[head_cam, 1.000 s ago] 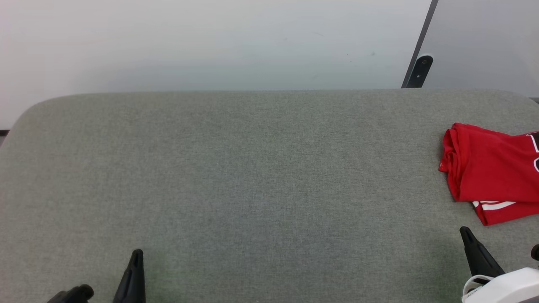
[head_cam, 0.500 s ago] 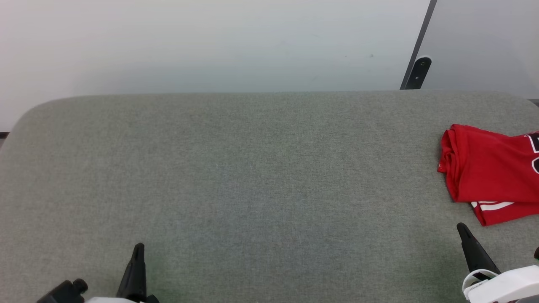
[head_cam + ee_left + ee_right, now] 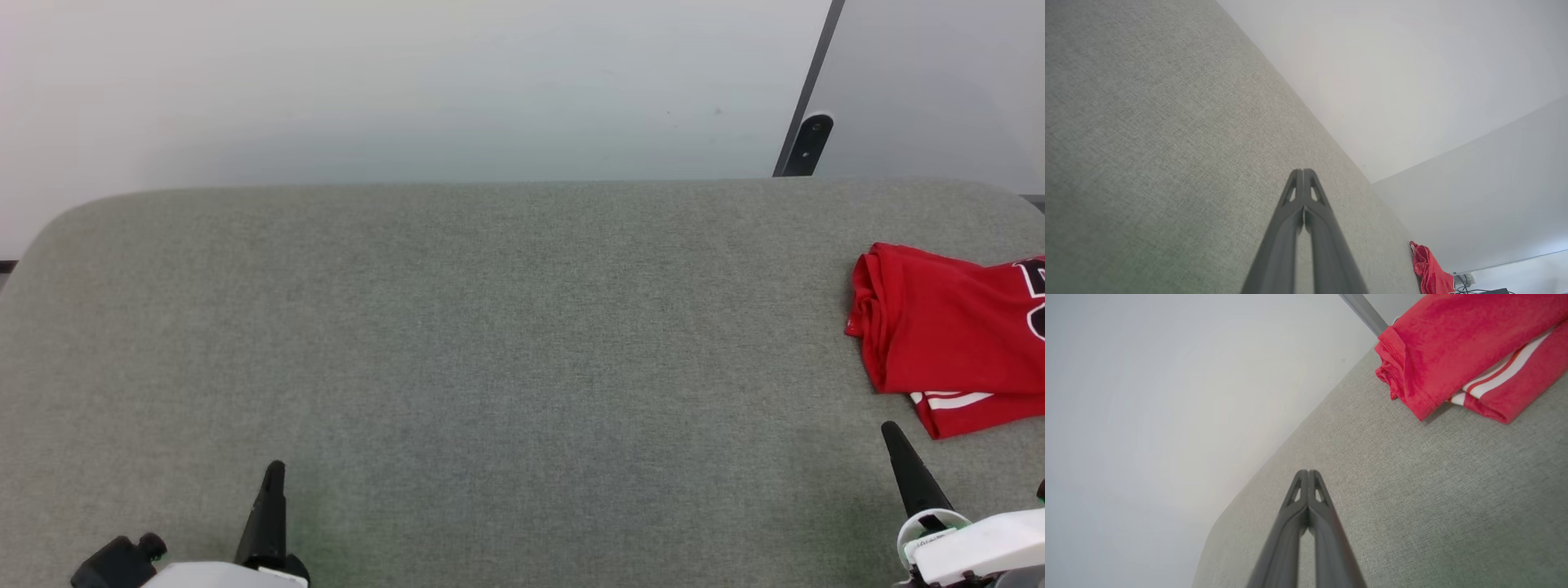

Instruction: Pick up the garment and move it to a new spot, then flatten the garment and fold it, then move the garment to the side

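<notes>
Folded red jersey shirt (image 3: 939, 327) with white stripes lies at the frame's right edge, just above the right hand (image 3: 894, 441), pinched closed and empty. The left hand (image 3: 273, 478), likewise closed, sits far off at lower left.

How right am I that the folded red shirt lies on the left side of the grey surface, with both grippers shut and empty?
Wrong side: the head view shows the folded red shirt on the right side of the grey surface. The left gripper and right gripper are shut and empty.
</notes>
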Controlling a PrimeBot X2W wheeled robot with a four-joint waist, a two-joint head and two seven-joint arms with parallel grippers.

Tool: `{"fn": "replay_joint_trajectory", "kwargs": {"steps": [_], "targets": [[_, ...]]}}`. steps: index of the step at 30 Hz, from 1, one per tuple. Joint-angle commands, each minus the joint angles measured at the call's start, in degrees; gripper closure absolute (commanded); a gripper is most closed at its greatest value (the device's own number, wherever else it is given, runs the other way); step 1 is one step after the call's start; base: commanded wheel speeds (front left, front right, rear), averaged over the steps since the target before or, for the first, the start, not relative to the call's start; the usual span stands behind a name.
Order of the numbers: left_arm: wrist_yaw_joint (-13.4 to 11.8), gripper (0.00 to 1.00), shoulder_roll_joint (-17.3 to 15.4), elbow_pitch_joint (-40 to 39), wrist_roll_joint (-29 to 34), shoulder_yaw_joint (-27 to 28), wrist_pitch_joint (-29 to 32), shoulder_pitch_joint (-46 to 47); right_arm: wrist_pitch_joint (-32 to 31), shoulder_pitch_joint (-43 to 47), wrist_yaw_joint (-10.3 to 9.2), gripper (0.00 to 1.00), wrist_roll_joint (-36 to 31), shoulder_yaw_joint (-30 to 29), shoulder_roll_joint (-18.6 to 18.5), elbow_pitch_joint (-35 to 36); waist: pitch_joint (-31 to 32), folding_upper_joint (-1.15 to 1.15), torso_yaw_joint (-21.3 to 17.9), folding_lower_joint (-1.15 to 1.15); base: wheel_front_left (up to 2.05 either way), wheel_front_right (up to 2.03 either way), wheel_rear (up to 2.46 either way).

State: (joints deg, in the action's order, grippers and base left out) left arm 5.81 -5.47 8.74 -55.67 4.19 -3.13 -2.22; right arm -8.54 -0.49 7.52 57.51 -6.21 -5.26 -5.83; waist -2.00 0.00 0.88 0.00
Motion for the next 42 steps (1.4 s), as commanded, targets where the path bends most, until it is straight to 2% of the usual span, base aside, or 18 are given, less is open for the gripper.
{"fn": "replay_joint_trajectory", "kwargs": {"steps": [1, 24, 42], "targets": [[0.4, 1.00, -0.1, -0.3, -1.6, 0.4, 0.2, 1.3, 0.4, -1.1, -0.02, 1.00, 1.7, -0.2, -0.1, 0.2, 0.0, 0.00, 0.0, 0.00, 0.00, 0.00, 0.00], [1.0, 1.00, 0.9, 1.8, -14.8, 1.2, 3.8, 4.1, 1.0, -3.1, -0.03, 1.00, 14.1, -0.3, 0.9, -2.9, 0.6, 0.00, -0.3, 0.00, 0.00, 0.00, 0.00], [1.3, 1.00, 1.6, 3.2, -22.9, 1.7, 6.1, 5.9, 1.5, -4.2, -0.04, 1.00, 21.9, -0.3, 1.5, -4.9, 1.0, 0.00, -0.5, 0.00, 0.00, 0.00, 0.00]]}}
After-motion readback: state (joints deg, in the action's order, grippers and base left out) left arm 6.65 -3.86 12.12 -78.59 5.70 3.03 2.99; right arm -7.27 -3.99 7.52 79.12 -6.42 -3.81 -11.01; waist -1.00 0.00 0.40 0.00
